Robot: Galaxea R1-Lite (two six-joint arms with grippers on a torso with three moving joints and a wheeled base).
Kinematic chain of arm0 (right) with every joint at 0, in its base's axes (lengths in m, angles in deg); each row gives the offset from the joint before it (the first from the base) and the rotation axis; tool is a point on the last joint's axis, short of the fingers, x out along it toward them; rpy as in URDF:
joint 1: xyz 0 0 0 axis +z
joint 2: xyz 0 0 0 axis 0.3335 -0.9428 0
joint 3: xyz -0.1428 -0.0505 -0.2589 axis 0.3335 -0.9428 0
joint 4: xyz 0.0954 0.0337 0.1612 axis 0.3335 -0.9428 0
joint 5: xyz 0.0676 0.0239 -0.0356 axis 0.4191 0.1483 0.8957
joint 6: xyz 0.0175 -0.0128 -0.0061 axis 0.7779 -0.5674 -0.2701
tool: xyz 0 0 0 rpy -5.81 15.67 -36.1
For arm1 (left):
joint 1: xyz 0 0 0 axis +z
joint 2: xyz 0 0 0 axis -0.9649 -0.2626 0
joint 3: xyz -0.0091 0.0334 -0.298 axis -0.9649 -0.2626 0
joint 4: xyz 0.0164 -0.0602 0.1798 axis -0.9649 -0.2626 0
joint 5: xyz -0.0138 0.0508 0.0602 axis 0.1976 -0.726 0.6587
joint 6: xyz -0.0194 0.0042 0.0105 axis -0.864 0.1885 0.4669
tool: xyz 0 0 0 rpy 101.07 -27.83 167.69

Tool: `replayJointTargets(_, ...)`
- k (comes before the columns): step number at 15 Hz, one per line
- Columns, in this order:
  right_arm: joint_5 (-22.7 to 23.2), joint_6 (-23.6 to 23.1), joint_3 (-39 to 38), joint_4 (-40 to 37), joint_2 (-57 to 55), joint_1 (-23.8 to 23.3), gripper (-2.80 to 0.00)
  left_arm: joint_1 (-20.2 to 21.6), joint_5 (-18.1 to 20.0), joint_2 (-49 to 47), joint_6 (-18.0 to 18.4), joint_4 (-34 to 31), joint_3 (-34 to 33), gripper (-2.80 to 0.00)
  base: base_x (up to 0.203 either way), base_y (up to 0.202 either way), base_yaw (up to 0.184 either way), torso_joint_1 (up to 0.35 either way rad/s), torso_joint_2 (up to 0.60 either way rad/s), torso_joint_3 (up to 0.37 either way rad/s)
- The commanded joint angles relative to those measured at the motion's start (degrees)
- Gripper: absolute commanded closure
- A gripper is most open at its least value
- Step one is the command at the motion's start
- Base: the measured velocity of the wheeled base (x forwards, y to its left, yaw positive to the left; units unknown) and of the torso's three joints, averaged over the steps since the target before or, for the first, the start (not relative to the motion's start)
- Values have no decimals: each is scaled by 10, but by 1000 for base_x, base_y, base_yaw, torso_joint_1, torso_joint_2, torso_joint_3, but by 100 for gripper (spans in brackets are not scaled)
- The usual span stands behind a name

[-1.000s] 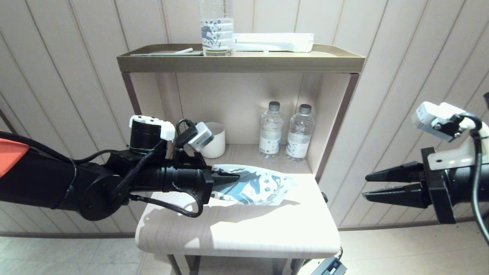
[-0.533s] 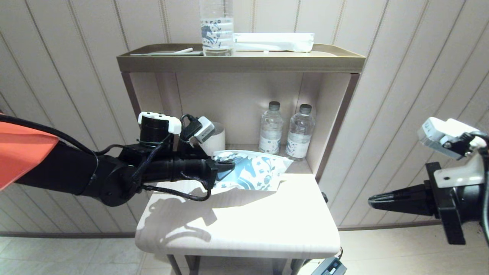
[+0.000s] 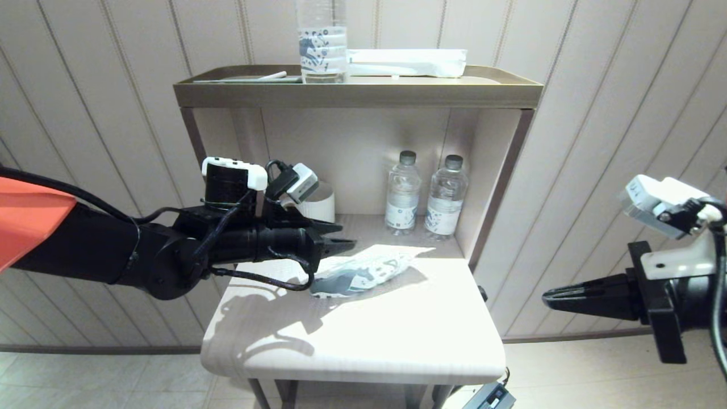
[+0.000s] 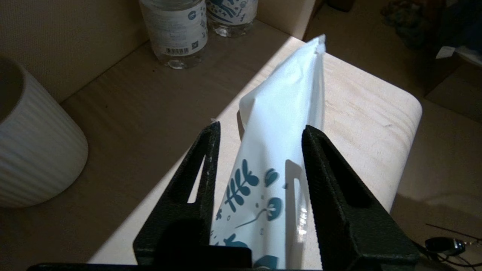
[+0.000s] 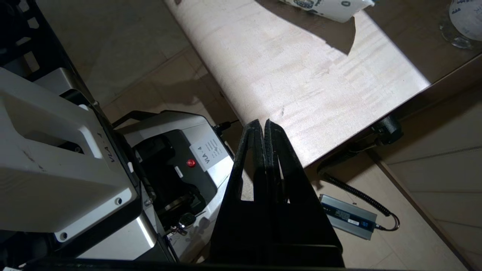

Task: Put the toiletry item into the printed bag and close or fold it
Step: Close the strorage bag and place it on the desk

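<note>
A: What has just changed for us?

B: Half a second ago our left hand [image 3: 336, 237] was pinching the printed bag [image 3: 360, 274] and holding it up off the counter [image 3: 363, 335]. Now its fingers [image 4: 205, 165] are spread and the bag is falling towards the counter, tilted and still in the air, just below and in front of that hand.

A: So we let go?

B: We judge so. In the left wrist view the bag sits in the gap between the fingers and seems free of them.

A: And the right hand [image 3: 546, 296]?

B: Pressed together on nothing, hovering off the counter's right edge, well apart from the bag. 1 second ago it was spread.

A: What does that mean for the task?

B: Our guess is that the bag has just been let go and is not folded, so we may not be near the end. Whether the toiletry item is inside we cannot tell. A slim white stick [image 3: 271, 75] lies on the top shelf [image 3: 358, 94], and it may be that item, still outside the bag.

A: Count things for us.

B: 1 printed bag. 2 water bottles [image 3: 402, 193] at the back of the counter. 1 white ribbed cup [image 3: 322, 205] behind the left hand. On the top shelf, 1 clear printed bottle [image 3: 322, 42], 1 long white packet [image 3: 406, 62] and that 1 stick.
</note>
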Motion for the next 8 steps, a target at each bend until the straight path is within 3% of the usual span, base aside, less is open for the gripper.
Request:
replayJointTargets(1,6,-2,0,-1,1,-1,0,0,1,9,1,3,-3,-280,0,0,0,0,0,0)
replayJointTargets(4,7,-1,0,-2,5,-6,0,5,-4,56,1,-6,-16,-280,0,0,0,0,0,0)
replayJointTargets(8,9,2,-7,-4,17,-11,0,13,-42,164,6,-22,-100,-280,0,0,0,0,0,0)
